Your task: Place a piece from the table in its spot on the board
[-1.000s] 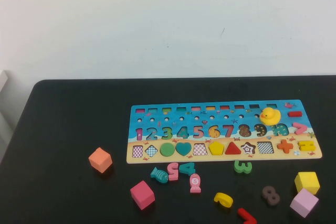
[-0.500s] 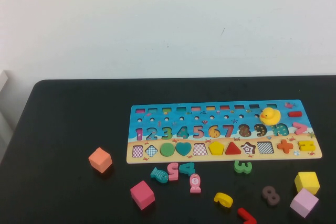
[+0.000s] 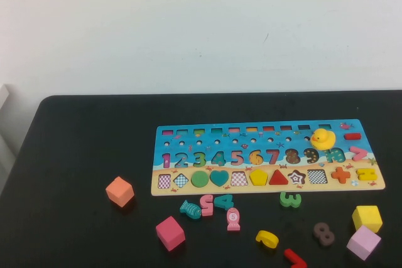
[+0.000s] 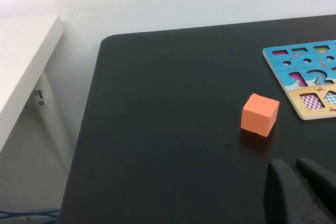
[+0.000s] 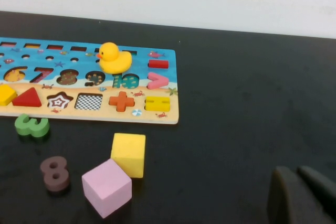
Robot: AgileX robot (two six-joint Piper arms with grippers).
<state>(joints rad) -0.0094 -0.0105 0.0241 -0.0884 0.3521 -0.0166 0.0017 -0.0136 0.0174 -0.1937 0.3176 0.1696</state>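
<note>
The yellow pentagon piece (image 3: 259, 177) lies flat in a slot of the sandy strip on the blue board (image 3: 188, 189), left of a red triangle. Its edge also shows in the right wrist view (image 5: 4, 94). The board rests on the black table (image 3: 75, 142). Neither gripper shows in the high view. My left gripper (image 4: 295, 165) is shut and empty, high over bare table near an orange cube (image 4: 260, 114) and the board's end (image 4: 310, 111). My right gripper (image 5: 295, 171) is shut and empty, over bare table to the right of the board (image 5: 157, 116).
A rubber duck (image 3: 323, 138) sits on the board. Loose in front of it: an orange cube (image 3: 120, 191), a pink cube (image 3: 170, 233), a yellow cube (image 3: 367, 218), a lilac cube (image 3: 363, 242), a green 3 (image 3: 290, 199), a brown 8 (image 3: 323, 233) and a yellow numeral (image 3: 267, 239).
</note>
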